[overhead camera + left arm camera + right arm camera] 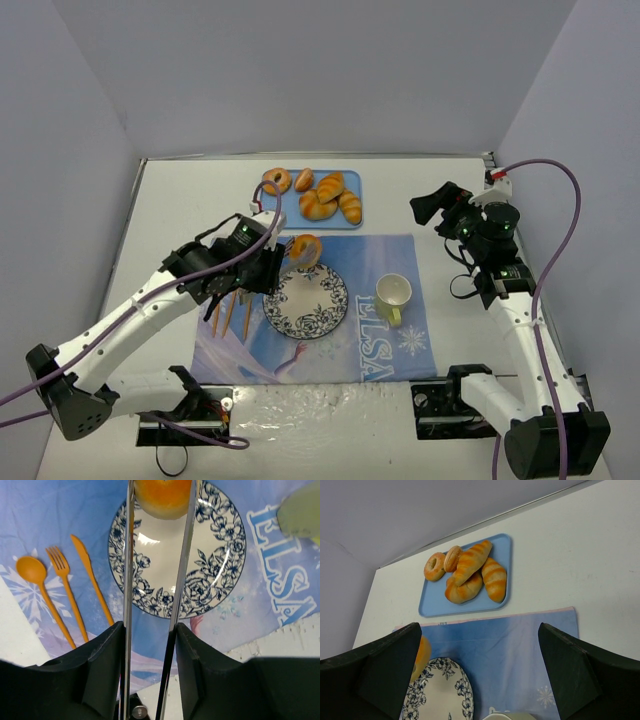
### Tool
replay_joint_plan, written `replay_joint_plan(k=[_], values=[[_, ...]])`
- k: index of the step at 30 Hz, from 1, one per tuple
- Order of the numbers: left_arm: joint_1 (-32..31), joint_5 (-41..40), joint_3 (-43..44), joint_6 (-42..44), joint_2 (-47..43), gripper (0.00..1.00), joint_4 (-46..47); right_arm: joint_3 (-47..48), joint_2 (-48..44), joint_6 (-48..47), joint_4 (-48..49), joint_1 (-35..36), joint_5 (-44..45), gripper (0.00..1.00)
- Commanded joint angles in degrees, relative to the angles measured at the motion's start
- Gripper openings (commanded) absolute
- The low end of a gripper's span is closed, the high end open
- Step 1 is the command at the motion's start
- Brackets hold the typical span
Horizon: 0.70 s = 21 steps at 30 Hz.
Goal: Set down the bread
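Note:
The bread (305, 248) is a golden-orange glazed ring, pinched between the tips of metal tongs (129, 580). It hangs over the far rim of the blue-flowered plate (332, 284). My left gripper (262, 272) is shut on the tongs' two blades, just left of the plate. In the left wrist view the bread (162, 497) sits at the top edge, above the plate (220, 545). My right gripper (435, 205) is open and holds nothing, raised at the right beyond the mat. In its wrist view the bread (421, 655) peeks out beside the left finger.
A blue tray (355, 182) at the back holds crescent rolls (322, 203) and another ring donut (276, 181). A yellow cup (393, 293) stands right of the plate on the blue placemat (400, 345). An orange spoon, fork and knife (65, 590) lie left of the plate.

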Motion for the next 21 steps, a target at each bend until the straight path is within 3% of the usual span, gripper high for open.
replay_joint_plan(k=[1, 8, 21], values=[[-4.22, -0.8, -1.99, -3.99, -2.55, 0.13, 1.21, 1.41, 0.26, -0.49, 5.35, 0.33, 1.31, 1.0], [-9.73, -2.21, -7.54, -7.67, -4.01, 0.13, 2.9, 0.68, 0.03, -0.64, 5.3, 0.33, 1.6, 1.0], [-13.76, -4.79, -10.89, -11.1, -4.79, 0.14, 2.15, 0.29, 0.47, -0.73, 5.55, 0.33, 1.81, 1.0]])
